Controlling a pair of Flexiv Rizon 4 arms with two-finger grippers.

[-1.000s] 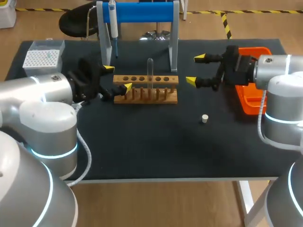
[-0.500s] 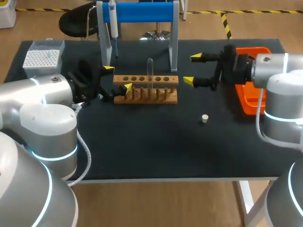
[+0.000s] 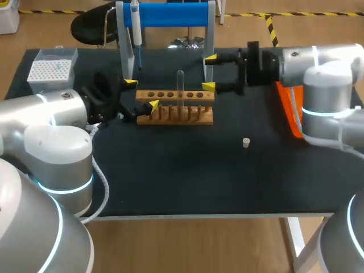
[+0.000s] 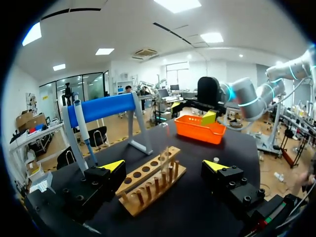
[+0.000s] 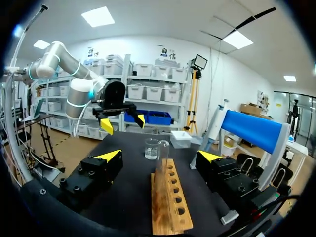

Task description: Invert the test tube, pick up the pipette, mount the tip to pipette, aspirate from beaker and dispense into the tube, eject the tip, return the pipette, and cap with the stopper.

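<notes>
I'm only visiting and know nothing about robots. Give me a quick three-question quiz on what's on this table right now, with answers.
1. True or false: the test tube stands in the wooden rack.
2. Fill in: the left gripper and the right gripper are both ____, holding nothing.
3. Where is the pipette? A: in the right gripper. B: hanging on the blue stand. C: lying across the wooden rack.
Key: 1 true; 2 open; 3 B.
</notes>
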